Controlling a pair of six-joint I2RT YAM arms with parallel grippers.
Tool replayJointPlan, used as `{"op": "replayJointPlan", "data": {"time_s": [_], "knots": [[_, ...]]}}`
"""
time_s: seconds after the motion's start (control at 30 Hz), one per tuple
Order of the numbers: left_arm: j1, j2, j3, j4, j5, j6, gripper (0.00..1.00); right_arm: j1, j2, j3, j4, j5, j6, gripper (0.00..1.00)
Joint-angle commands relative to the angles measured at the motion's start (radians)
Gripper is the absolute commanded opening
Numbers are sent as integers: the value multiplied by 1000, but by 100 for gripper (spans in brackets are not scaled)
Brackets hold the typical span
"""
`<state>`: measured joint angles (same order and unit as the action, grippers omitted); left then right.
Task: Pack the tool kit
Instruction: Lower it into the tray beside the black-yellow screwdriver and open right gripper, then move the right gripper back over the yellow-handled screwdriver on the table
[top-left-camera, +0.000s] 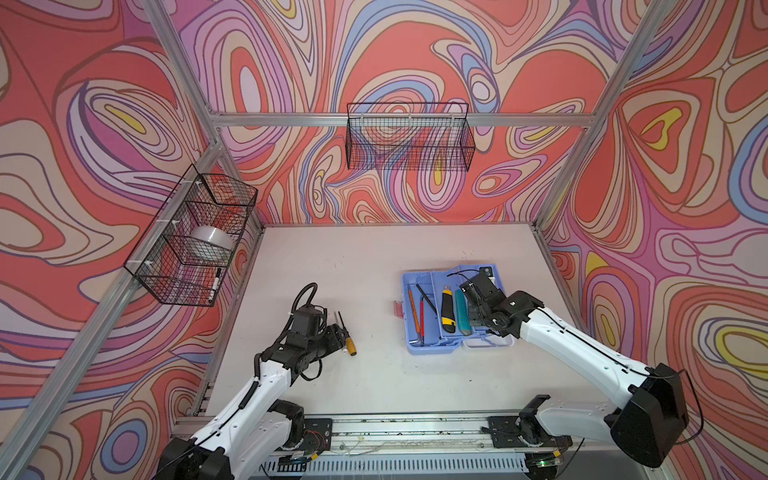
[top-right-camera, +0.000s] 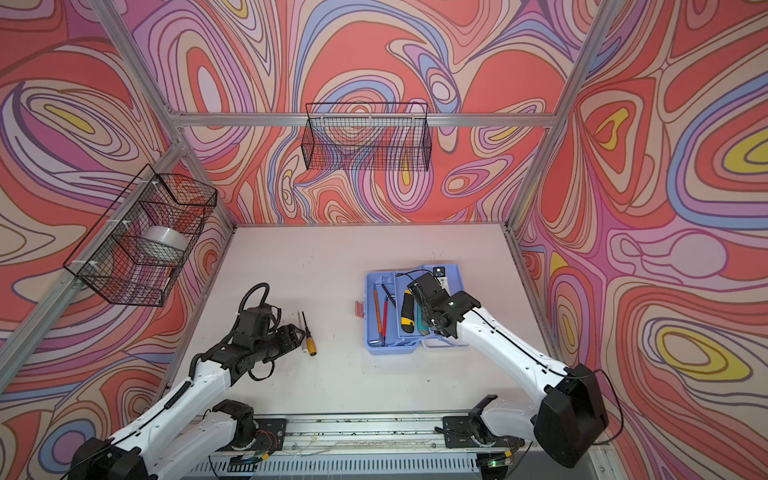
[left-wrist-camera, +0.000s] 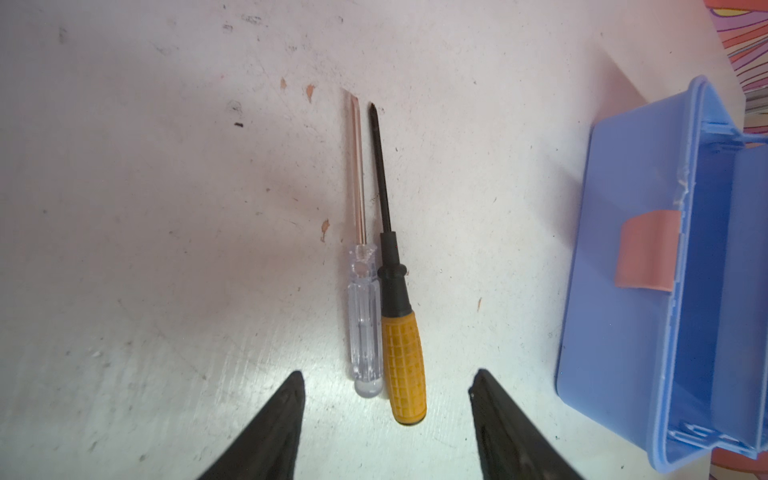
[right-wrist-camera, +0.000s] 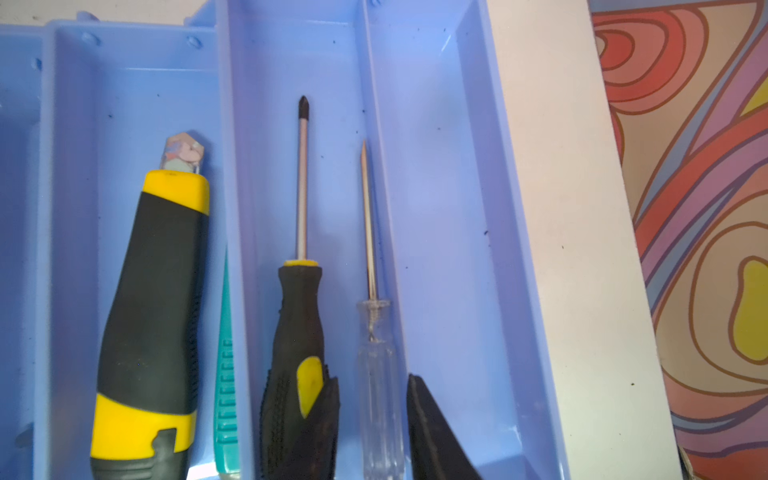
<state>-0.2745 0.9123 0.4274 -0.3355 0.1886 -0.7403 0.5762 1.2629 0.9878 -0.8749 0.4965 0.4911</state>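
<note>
The tool kit's light blue tray (top-left-camera: 415, 350) (top-right-camera: 374, 350) lies open at the table's right, with a pink latch (left-wrist-camera: 646, 255) on its left side. One compartment holds a yellow-black utility knife (right-wrist-camera: 153, 311) and a teal knife (right-wrist-camera: 226, 395). The compartment beside it holds a black-yellow screwdriver (right-wrist-camera: 299, 316) and a clear-handled screwdriver (right-wrist-camera: 378, 365). My right gripper (right-wrist-camera: 372, 378) straddles the clear handle, open, with a small gap on each side. My left gripper (left-wrist-camera: 387, 374) (top-left-camera: 343, 332) is open low over the table. Just ahead of it lie a yellow-handled screwdriver (left-wrist-camera: 403, 365) and a second clear one (left-wrist-camera: 365, 324), side by side.
Hex keys and thin red and orange tools (top-left-camera: 419, 316) fill the tray's left compartment. A black wire basket (top-left-camera: 195, 241) on the left wall holds a tape roll (top-left-camera: 212, 241) and a marker (top-left-camera: 216, 282). Another basket (top-left-camera: 409, 137) hangs on the back wall.
</note>
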Motion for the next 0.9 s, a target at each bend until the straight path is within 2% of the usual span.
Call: {"op": "replayJointPlan", "data": {"time_s": [0.0,0.33,0.53,0.73,0.87], "knots": [[-5,-1,14,-8,-18,2,65,-6,-3,-8,13,-10,3,32],[-5,13,13,-10,-31,2,65,-6,-66,93,-15,-10,12,31],[-5,27,12,-3,-34,2,64,1,-85,132,70,-152,20,30],[-5,11,2,-4,-34,-9,64,136,-1,188,80,-83,40,31],[-5,-5,-8,-13,-23,-10,64,236,82,219,144,-125,65,31]]}}
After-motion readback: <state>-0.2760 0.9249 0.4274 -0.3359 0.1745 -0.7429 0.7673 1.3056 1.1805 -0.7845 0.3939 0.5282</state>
